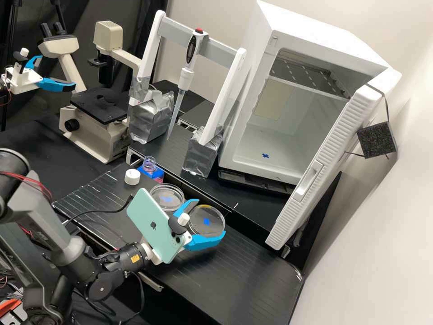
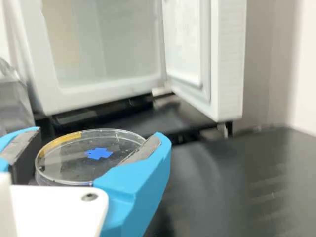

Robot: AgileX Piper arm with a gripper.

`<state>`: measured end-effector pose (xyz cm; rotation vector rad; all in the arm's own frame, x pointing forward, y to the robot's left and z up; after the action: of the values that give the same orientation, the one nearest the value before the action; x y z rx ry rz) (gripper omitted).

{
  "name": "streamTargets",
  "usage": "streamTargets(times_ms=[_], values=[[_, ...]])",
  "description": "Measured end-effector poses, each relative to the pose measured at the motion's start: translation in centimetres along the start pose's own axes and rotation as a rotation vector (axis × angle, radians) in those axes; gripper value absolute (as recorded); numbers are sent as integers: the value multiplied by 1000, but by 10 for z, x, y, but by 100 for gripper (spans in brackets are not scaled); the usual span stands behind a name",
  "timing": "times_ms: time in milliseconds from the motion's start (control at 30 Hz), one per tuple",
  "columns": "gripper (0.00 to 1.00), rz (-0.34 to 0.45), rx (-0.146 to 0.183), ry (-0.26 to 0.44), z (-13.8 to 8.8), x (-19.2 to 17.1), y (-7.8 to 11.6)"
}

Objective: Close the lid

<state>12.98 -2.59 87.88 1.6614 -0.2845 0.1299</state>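
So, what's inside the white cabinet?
The cabinet has a slotted shelf high up and a blue patch on its floor. The open door hides the part behind it, so I can't see there.

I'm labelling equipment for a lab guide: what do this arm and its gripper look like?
The arm has grey links and darker joints, with thin red wires and a black cable. An orange label marks the dark wrist section. A mint-green phone is mounted there. The gripper has white parts and two bright blue, curved fingers with grey inner pads.
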Motion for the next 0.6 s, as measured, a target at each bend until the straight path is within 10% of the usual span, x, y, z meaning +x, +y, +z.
streamTargets(times_ms=[600], values=[[0,-261,-44,287,-42,10,-48]])
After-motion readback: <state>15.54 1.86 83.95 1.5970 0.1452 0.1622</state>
